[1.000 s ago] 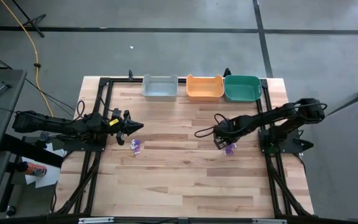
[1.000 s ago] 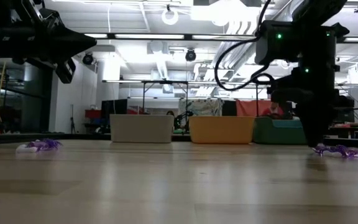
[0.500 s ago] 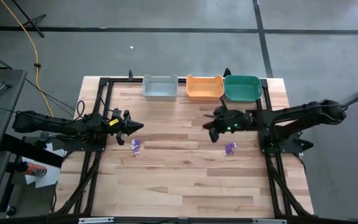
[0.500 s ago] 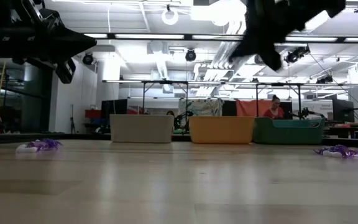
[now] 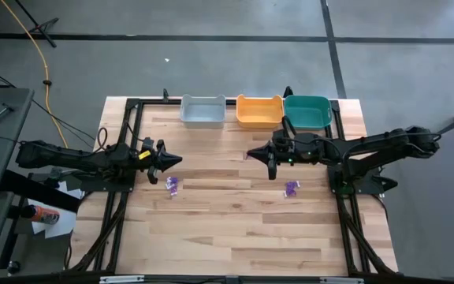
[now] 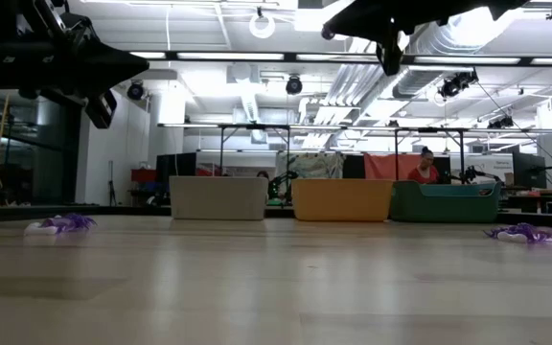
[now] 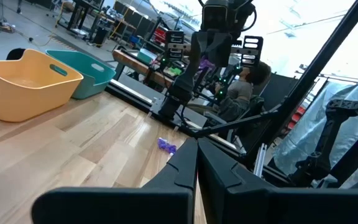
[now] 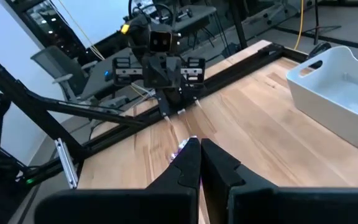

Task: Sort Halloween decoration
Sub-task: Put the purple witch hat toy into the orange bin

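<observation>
Purple, tiny, the trinket sits pinched at the tip of my right gripper, whose fingers are closed down on it; that arm reaches out level above the middle of the wooden table, in front of the orange bin. Seen from my left wrist, the same purple bit shows between those fingers, high off the boards. Two small purple clusters lie on the wood: one just beside my left gripper, the other under my right arm. My left gripper hangs above the table's left side, fingers pressed together on nothing. Along the far edge stand the grey bin, the orange one and the teal bin.
</observation>
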`<action>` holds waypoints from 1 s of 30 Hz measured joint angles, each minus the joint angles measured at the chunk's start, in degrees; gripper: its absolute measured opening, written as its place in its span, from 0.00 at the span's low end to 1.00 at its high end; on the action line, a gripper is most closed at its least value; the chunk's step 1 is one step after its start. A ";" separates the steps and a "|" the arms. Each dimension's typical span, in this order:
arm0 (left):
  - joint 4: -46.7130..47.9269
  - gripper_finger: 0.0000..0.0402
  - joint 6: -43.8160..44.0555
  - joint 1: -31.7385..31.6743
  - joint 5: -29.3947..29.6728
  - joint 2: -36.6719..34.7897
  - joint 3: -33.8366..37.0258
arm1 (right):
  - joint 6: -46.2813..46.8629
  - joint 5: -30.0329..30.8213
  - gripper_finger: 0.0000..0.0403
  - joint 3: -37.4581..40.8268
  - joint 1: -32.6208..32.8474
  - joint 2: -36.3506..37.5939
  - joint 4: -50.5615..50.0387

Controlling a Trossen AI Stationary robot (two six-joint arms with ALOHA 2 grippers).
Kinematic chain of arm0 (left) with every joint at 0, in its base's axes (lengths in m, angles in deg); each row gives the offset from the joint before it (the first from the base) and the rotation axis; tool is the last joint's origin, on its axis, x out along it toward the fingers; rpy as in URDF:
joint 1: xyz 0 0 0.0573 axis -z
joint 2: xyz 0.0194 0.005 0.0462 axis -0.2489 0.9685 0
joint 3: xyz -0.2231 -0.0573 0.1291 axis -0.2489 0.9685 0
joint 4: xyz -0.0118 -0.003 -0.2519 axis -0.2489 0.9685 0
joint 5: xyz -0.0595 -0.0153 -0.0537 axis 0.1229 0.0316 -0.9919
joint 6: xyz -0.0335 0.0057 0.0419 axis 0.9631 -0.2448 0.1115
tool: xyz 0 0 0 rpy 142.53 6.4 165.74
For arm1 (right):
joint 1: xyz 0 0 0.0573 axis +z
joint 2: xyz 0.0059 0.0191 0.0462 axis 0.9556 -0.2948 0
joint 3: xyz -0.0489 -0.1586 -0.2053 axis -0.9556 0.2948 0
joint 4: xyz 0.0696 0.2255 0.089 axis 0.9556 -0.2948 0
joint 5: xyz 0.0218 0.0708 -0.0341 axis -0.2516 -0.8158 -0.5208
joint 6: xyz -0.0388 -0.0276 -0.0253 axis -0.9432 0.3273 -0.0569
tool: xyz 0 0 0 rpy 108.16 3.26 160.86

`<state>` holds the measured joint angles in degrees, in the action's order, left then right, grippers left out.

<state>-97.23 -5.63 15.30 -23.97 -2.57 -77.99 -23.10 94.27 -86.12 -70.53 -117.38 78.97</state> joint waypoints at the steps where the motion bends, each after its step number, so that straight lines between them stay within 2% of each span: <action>1: 0.00 0.00 0.00 0.02 0.00 0.00 0.00 | 0.02 0.00 0.00 0.00 0.00 0.00 0.05; 8: 0.00 0.00 0.00 0.00 0.00 0.01 0.01 | 0.00 -2.65 0.00 0.00 -0.07 0.00 1.28; 21: -0.04 0.00 0.18 0.01 0.01 0.00 0.00 | 2.45 -3.03 0.00 0.00 -0.07 0.02 1.47; 25: -2.45 0.00 6.66 -0.10 0.70 0.02 -0.02 | 3.17 -3.02 0.00 0.00 -0.09 0.02 1.47; 27: -2.05 0.00 7.27 -0.30 0.67 0.56 -2.00 | 2.91 -3.02 0.00 0.00 -0.09 0.04 1.47; 30: 4.28 0.00 2.21 -0.67 0.48 4.08 -9.59 | -0.03 -3.02 0.00 0.00 -0.45 0.04 1.47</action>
<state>-92.96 -3.42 14.63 -23.48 1.51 -87.58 -23.13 91.26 -86.12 -70.98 -117.34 80.44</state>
